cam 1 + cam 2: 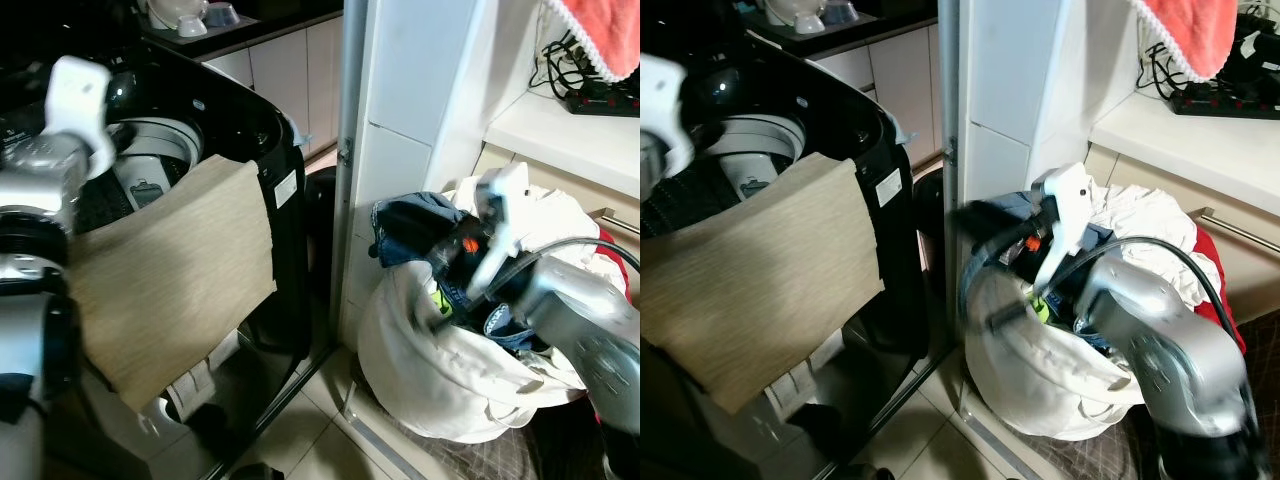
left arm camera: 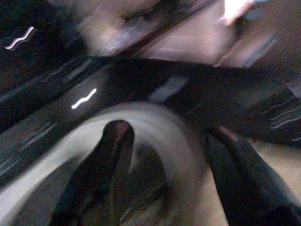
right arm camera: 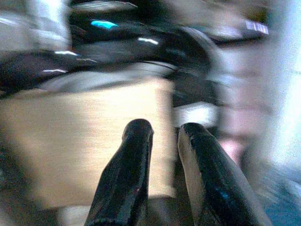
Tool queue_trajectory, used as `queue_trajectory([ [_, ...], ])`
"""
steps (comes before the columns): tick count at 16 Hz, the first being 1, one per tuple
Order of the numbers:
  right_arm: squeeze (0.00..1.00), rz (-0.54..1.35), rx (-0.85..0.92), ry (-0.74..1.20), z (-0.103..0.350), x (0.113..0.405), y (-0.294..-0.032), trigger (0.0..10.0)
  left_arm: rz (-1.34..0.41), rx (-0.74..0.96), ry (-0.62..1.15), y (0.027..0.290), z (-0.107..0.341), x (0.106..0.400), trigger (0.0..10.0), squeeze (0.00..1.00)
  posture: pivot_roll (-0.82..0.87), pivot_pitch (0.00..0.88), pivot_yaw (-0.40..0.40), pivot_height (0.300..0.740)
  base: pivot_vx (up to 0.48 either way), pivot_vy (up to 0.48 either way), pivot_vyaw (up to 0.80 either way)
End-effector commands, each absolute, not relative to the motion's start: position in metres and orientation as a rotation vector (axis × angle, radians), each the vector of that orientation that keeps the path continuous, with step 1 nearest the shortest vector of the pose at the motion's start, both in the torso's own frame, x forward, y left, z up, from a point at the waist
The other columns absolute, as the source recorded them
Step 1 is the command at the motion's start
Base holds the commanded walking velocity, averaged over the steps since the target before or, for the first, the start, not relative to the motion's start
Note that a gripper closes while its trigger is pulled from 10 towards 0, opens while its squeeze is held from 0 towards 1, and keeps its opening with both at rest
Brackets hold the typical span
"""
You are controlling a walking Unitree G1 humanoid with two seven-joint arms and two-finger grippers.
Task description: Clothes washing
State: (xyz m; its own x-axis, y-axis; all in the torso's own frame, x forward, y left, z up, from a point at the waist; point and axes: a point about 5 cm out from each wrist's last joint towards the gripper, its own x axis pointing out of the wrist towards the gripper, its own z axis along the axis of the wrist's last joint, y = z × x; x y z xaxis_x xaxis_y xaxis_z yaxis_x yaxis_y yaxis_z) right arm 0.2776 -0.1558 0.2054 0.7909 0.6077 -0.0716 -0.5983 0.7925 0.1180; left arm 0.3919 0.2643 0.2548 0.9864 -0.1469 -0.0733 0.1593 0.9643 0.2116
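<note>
Right claw (image 1: 992, 275) hovers above heaped laundry basket (image 1: 1040, 385), empty.

We see a pale tiled floor (image 1: 300, 430) carrying a black top-loading washing machine (image 1: 262, 130) on the left, a beige cloth (image 1: 170, 270) draped over its rim. Beside the white wall stands a white laundry bag (image 1: 420, 370) stuffed with clothes. Above it, a white counter (image 1: 560, 135) holds a black power strip (image 1: 605, 100).
</note>
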Motion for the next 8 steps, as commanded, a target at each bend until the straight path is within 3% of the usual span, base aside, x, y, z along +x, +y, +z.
queue_trajectory([
  [1, 0.61, 0.46, 0.116, 0.133, 0.2, 0.291, -0.175, 10.0, -0.354, 0.16, -0.028, 0.235, 0.261, 0.39, 10.0, 0.78, -0.16, 0.0, 0.079, 0.74, 0.0, 0.0, 0.0],
  [2, 1.0, 0.317, 0.214, 0.114, 0.198, 0.303, -0.193, 10.0, -0.587, 0.133, -0.17, 0.194, 0.264, 0.378, 10.0, 0.0, -0.15, 0.0, 0.077, 0.74, 0.0, 0.0, 0.0],
  [6, 1.0, 0.206, 0.03, 0.191, 0.171, 0.33, -0.225, 10.0, -0.937, 0.078, -0.104, 0.111, 0.22, 0.344, 10.0, 0.0, -0.15, 0.0, 0.088, 0.74, 0.0, 0.0, 0.0],
  [8, 1.0, 0.23, 0.01, 0.211, 0.164, 0.338, -0.23, 10.0, -0.999, 0.073, -0.074, 0.099, 0.214, 0.333, 10.0, 0.0, -0.14, 0.0, 0.088, 0.74, 0.0, 0.0, 0.0],
])
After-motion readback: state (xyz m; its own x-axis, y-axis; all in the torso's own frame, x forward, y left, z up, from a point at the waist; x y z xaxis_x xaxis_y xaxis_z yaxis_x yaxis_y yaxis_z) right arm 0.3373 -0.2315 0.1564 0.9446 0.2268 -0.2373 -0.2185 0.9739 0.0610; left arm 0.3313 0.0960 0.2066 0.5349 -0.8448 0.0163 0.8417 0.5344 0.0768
